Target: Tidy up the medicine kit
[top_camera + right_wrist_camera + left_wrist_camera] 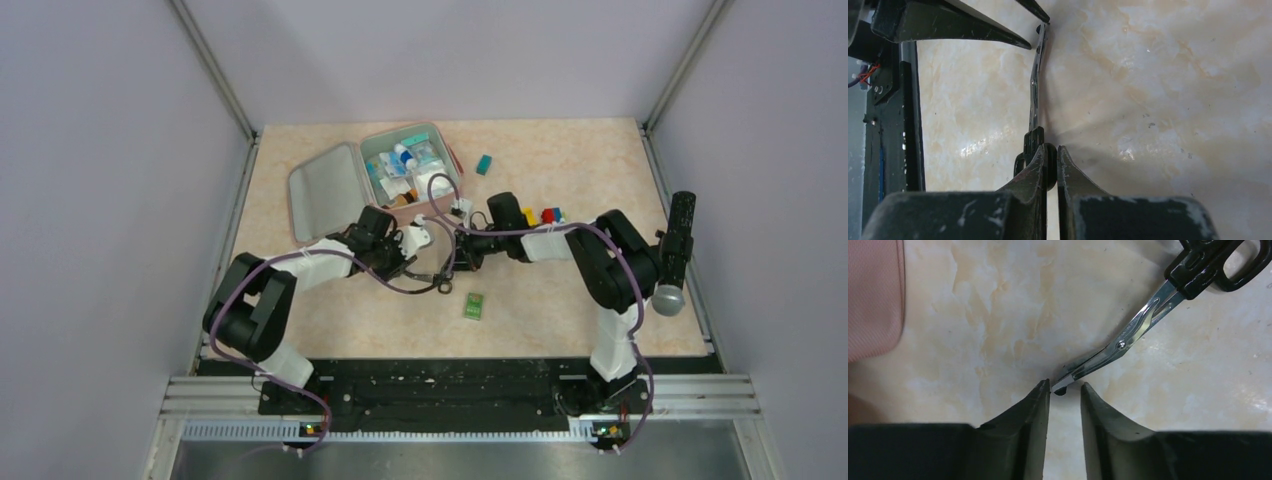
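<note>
Looks down past the slightly parted pincer [1065, 387] onto marbled beige tabletop [998, 315]. Catches the silver tip of the black-handled scissors [1128, 332] at the gap, just beside one fingertip. Shows the pink medicine kit [873, 295] at upper left.

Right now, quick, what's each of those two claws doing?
Left gripper: open, tip of the scissors at its fingertips, not clamped.
Right gripper: closed on the scissors' black handle.

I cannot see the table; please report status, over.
Right gripper: jaws shut on scissors handle. Left gripper: jaws open at blade tip. Medicine kit open beyond left arm.
</note>
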Controlling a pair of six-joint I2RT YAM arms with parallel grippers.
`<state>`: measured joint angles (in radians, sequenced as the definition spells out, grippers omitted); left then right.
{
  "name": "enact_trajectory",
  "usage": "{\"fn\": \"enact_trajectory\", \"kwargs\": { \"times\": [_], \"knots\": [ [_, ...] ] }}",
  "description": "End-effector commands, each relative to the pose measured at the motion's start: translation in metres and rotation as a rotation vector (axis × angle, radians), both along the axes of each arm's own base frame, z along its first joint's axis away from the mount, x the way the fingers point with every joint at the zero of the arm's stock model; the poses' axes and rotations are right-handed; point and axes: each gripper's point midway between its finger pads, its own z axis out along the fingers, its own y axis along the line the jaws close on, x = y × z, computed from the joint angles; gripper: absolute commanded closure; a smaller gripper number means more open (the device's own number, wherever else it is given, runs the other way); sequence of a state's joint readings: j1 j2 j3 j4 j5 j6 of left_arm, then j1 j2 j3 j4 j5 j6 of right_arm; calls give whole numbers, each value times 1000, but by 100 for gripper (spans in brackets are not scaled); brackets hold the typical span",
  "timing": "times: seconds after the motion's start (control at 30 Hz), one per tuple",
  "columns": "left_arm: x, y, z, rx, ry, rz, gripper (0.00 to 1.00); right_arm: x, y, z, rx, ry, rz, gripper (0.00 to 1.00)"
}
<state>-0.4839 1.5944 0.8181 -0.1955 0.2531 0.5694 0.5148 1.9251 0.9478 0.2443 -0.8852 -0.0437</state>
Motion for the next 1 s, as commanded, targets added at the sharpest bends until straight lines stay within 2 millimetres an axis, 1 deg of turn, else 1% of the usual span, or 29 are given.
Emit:
{"fn": "enact_trajectory", "kwargs": {
  "times": [0.0,0.03,0.1,0.17,0.23,0.37,0.47,0.6,0.73,0.97],
  "knots": [
    [-15,13,11,-37,126,131,58,8,14,38,54,-125,54,100],
    [-14,13,19,-69,141,153,50,7,13,39,56,-126,59,100],
    [-19,9,32,-140,190,171,41,5,13,42,60,-133,70,100],
    [-25,5,41,-213,252,178,39,4,12,44,62,-143,77,100],
    [-27,1,48,-283,309,208,38,4,12,47,62,-157,86,100],
    [-22,-1,57,-436,388,245,37,3,12,58,70,-202,120,100],
    [-21,-6,60,-499,429,206,38,-3,11,62,74,-232,183,100],
    [-15,-11,60,-514,419,143,40,-9,8,64,65,-293,261,100],
    [-12,-16,60,-515,463,82,41,-10,3,61,40,-346,304,100],
    [-6,-21,55,-507,543,61,43,-7,6,71,54,-366,308,100]
  ]
}}
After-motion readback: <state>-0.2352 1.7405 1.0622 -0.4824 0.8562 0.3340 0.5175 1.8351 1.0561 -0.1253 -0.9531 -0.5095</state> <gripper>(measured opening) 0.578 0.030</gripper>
